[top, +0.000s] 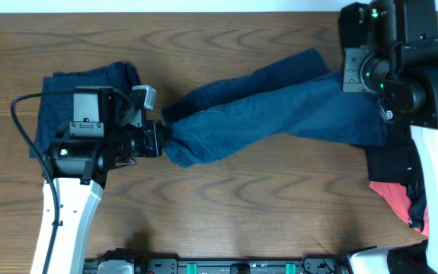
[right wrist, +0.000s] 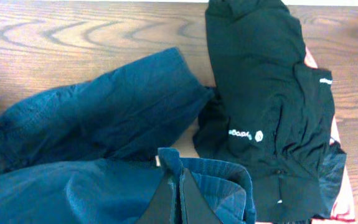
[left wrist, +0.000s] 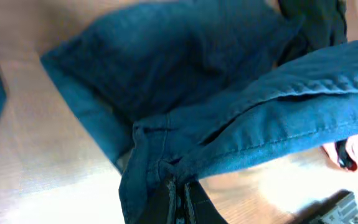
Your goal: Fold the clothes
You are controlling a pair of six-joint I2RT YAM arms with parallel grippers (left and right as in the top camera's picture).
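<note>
A long dark blue garment (top: 279, 106) is stretched across the table between my two grippers. My left gripper (top: 165, 141) is shut on its bunched left end, which also shows in the left wrist view (left wrist: 180, 186) under the blue fabric (left wrist: 197, 74). My right gripper (top: 378, 114) is shut on the garment's right end. In the right wrist view the fingers (right wrist: 180, 180) pinch a ribbed edge of the blue fabric (right wrist: 104, 124). A second dark blue garment (top: 89, 84) lies folded at the left, partly under my left arm.
A black garment (top: 394, 164) with small white print (right wrist: 266, 93) lies at the right, on top of a red one (top: 401, 202). Bare wooden table (top: 241, 38) runs along the back and front. A black cable (top: 28, 144) loops by the left arm.
</note>
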